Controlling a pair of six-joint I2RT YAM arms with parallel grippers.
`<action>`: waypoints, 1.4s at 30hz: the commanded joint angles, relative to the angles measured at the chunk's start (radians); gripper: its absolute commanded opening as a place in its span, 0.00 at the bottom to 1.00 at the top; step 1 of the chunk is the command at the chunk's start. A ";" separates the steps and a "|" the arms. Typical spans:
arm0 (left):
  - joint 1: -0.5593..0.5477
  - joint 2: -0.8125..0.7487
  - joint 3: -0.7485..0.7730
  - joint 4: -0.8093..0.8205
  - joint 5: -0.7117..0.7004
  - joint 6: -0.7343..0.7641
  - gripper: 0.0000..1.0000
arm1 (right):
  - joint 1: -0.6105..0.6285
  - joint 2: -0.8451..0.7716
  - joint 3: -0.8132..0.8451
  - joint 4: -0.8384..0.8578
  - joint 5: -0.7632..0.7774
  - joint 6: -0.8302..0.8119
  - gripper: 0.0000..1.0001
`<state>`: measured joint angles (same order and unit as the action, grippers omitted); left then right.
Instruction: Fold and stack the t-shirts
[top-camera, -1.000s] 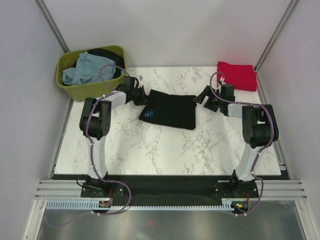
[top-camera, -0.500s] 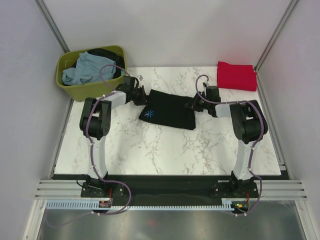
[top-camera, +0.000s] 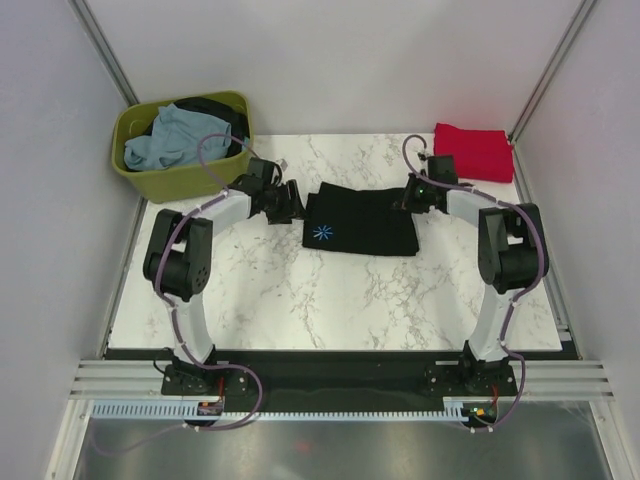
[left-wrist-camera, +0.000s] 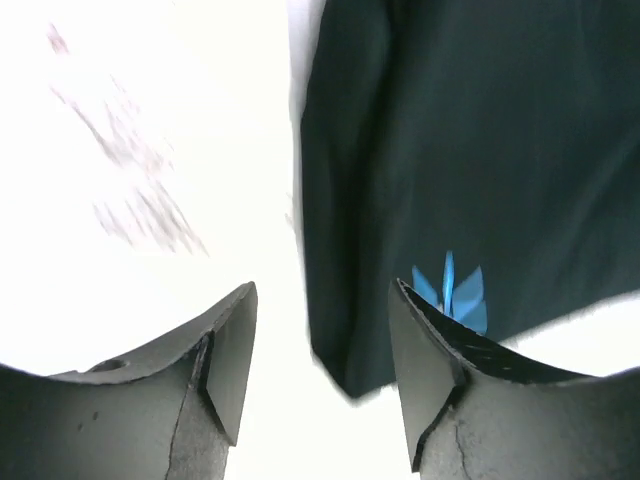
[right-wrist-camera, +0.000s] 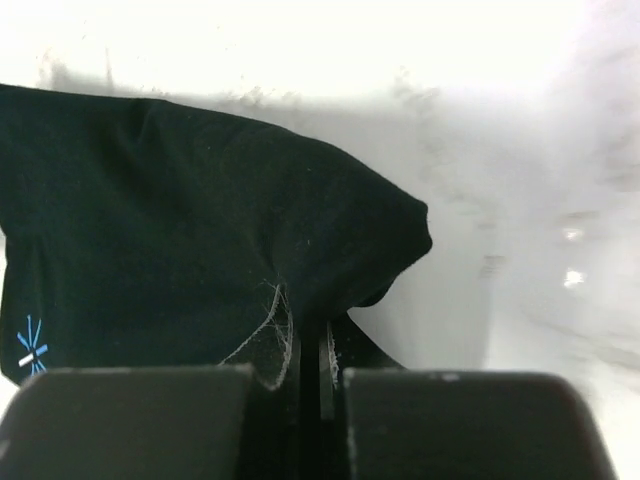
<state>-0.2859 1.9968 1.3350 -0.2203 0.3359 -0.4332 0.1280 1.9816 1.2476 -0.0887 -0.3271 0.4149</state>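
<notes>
A folded black t-shirt (top-camera: 365, 220) with a blue starburst print (top-camera: 322, 233) lies on the marble table (top-camera: 300, 290). My right gripper (top-camera: 408, 200) is shut on its right edge; the wrist view shows the cloth (right-wrist-camera: 200, 200) pinched between the closed jaws (right-wrist-camera: 310, 345). At the shirt's left edge my left gripper (top-camera: 296, 203) stands open, holding nothing. From its wrist the shirt's corner (left-wrist-camera: 350, 340) and the starburst (left-wrist-camera: 450, 290) lie just ahead of the fingers (left-wrist-camera: 320, 290). A folded red t-shirt (top-camera: 473, 152) sits at the back right corner.
An olive-green tub (top-camera: 160, 180) stands on the table's back left corner. It holds a pale blue-grey shirt (top-camera: 175, 140) and a dark one (top-camera: 222, 110). Grey walls close in both sides.
The right gripper closed on the black shirt's right edge and drew it to the right. The left gripper let go of the left edge and opened.
</notes>
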 joint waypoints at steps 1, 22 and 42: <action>-0.085 -0.206 -0.031 -0.157 -0.136 -0.028 0.63 | -0.036 -0.089 0.101 -0.181 0.095 -0.152 0.00; -0.274 -1.268 -0.530 -0.438 -0.288 0.027 0.58 | -0.212 0.013 0.683 -0.393 0.361 -0.301 0.00; -0.274 -1.204 -0.519 -0.452 -0.281 0.024 0.55 | -0.225 0.233 1.105 -0.411 0.430 -0.453 0.00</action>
<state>-0.5571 0.7921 0.7967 -0.6743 0.0566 -0.4328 -0.0921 2.2074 2.2761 -0.5560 0.0887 -0.0036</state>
